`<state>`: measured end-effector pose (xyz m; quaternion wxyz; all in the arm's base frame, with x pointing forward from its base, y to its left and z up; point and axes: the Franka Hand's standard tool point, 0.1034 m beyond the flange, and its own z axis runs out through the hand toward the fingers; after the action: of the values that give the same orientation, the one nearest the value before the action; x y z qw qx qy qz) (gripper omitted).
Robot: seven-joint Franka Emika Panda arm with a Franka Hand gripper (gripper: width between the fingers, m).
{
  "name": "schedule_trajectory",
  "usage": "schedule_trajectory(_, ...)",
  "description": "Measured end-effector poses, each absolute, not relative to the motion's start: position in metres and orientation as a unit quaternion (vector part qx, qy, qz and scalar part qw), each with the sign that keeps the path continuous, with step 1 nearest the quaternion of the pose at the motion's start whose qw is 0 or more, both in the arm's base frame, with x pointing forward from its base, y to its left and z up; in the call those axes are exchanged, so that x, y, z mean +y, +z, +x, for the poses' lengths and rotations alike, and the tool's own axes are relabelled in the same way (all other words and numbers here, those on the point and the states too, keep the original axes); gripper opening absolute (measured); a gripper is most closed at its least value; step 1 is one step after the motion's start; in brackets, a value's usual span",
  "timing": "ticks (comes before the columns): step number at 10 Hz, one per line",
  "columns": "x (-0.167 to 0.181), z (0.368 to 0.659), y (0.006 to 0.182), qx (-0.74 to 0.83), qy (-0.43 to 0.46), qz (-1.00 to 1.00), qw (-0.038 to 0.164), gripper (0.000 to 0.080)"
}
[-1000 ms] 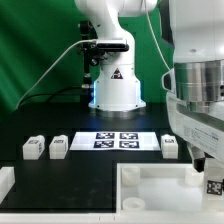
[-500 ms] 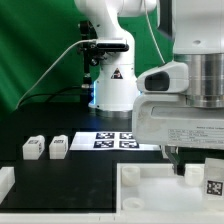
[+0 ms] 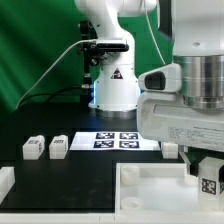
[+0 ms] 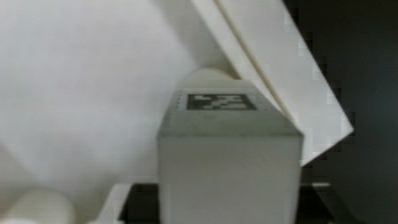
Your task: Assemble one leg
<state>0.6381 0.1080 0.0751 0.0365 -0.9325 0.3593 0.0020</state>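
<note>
On the exterior view's left, two small white plastic tagged blocks sit side by side on the black table. Further right lies the marker board, and in front the large flat white square panel.

At the far right the gripper hangs low over the panel's right edge. It is closed on the leg, a small white plastic block with a black-and-white square tag. The wrist view shows the leg running lengthwise straight away from the camera, tag face up, beside the panel's rim. Whether its end touches the panel cannot be told.

Since half a second ago the arm has shifted slightly; another tagged block now shows beside it.
</note>
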Motion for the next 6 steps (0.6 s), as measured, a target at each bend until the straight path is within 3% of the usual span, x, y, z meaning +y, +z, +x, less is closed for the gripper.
schedule_trajectory(6,0.1088,0.6284,0.0744,0.818,0.007,-0.574,0.034,0.029)
